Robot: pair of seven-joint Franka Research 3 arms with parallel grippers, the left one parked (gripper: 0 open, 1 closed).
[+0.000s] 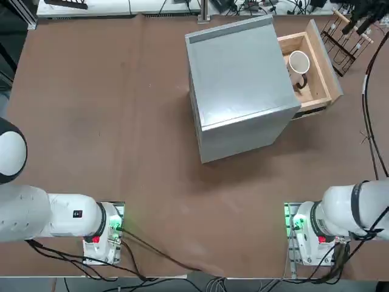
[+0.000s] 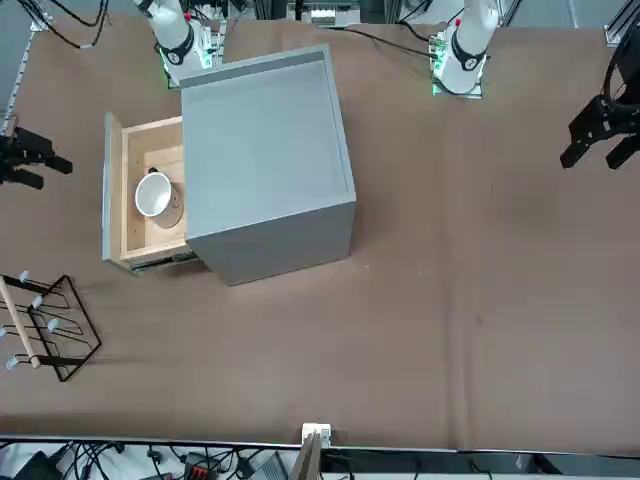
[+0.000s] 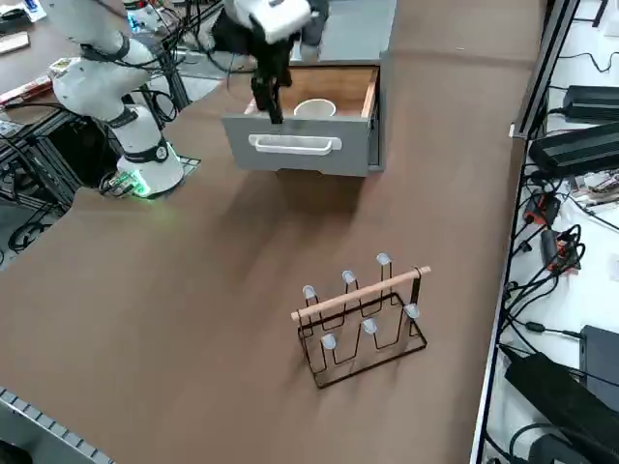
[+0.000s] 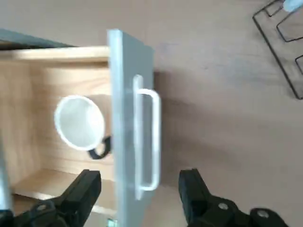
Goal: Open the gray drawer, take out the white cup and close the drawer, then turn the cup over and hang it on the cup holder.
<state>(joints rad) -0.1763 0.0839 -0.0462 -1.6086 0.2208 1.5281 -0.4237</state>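
White cup: the white cup (image 1: 297, 63) stands upright inside the open gray drawer (image 2: 113, 190), mouth upward, so its white inside shows.
Cup handle: a dark handle (image 4: 108, 144) sticks out from one side of the cup, within the drawer's walls.
Gray drawer: pulled out from the gray cabinet (image 1: 243, 73), with light wooden inner sides (image 4: 61, 53) and a gray front panel (image 3: 338, 164).
Drawer handle: a white bar handle (image 4: 156, 137) is fixed on the outer face of the front panel.
Cabinet: it sits at an angle on the brown worktop (image 1: 115, 134), its flat gray top facing up.
Right tool: the right tool (image 4: 140, 189) hangs over the front part of the open drawer, released, its two black fingers spread wide and holding nothing. It is apart from the cup.
Wrist view: the front panel and its handle show in the gap between the fingers, while the cup shows off to one side of the panel.
Cup holder: the cup holder (image 3: 363, 333) stands on the worktop, well apart from the drawer front. It has dark thin rods, a light wooden bar (image 3: 363, 294) along it, and pale tips (image 3: 368, 326) on its pegs.
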